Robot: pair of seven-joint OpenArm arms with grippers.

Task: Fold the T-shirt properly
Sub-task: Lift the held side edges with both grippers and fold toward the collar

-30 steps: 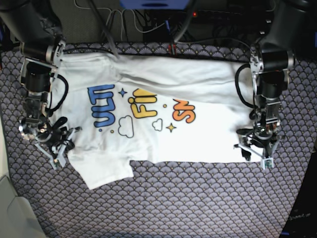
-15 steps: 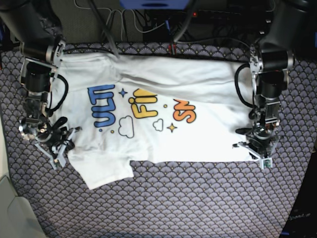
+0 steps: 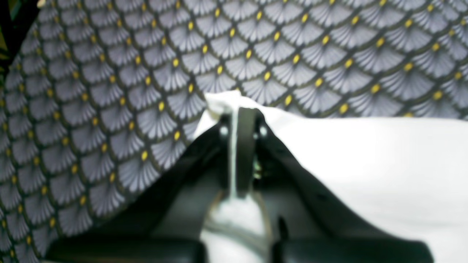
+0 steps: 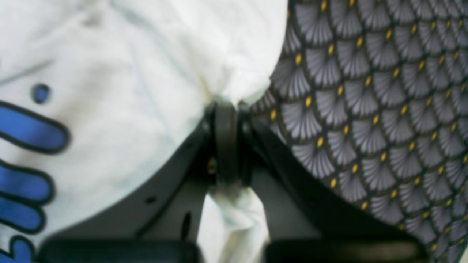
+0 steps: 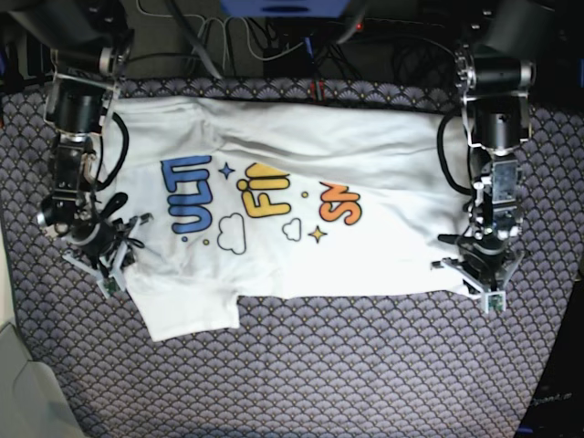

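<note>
Fan-patterned cloth (image 5: 365, 365) under T-shirt (image 5: 383, 155) lettered "ULT", "FI", "SM", both grippers' fingers (image 3: 245, 120) (image 4: 226, 109) pinching its edges.

T-shirt (image 5: 301, 210) flat on cloth (image 5: 319, 374), btwn both arms.

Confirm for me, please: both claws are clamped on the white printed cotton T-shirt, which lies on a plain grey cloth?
Not quite: the cloth is patterned with grey fan scales and yellow dots, as the left wrist view shows. Both the left claw and right claw are indeed clamped on the white printed cotton T-shirt.
</note>
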